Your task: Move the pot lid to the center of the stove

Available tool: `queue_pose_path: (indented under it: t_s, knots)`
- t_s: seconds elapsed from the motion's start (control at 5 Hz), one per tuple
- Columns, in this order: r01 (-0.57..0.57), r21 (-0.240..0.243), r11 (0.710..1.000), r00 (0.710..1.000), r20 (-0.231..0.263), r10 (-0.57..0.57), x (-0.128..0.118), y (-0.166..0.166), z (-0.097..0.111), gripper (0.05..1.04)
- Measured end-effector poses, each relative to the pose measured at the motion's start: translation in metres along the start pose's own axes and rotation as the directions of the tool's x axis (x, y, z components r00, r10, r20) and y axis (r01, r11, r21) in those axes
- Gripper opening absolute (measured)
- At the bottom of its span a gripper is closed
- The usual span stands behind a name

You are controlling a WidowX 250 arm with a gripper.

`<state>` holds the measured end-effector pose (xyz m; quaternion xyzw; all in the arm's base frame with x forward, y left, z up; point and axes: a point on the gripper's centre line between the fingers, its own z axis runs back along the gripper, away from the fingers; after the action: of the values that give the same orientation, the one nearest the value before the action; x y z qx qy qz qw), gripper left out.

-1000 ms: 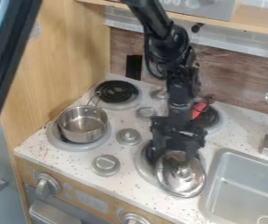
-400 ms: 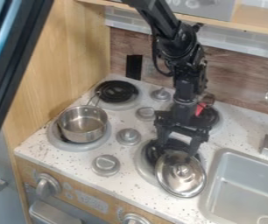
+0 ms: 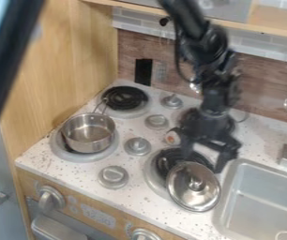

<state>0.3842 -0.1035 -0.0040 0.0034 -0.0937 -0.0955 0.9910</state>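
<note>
In the camera view, the jaws hang right of centre, spread wide with nothing between them, just above the metal pot lid in the picture. The lid overlaps the lower-right burner, near the sink. Grasping seems the step in hand: centre the jaws on the lid's knob, close, then lift. Leftward travel offers room, but needs height over the stove knob, stopping short of the saucepan.
</note>
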Motion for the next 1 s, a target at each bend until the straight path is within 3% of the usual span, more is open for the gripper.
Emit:
queue_pose_path:
  t_s: [0.2, 0.6, 1.0]
  knots:
    - [0.006, 0.022, 1.000, 1.000, 0.005, -0.006, -0.008, 0.000, 0.003, 0.998]
    - [0.039, 0.022, 0.999, 0.999, 0.003, -0.039, -0.010, -0.011, 0.002, 0.998]
    - [0.072, 0.050, 0.996, 0.995, -0.078, -0.068, -0.031, -0.019, -0.021, 0.998]
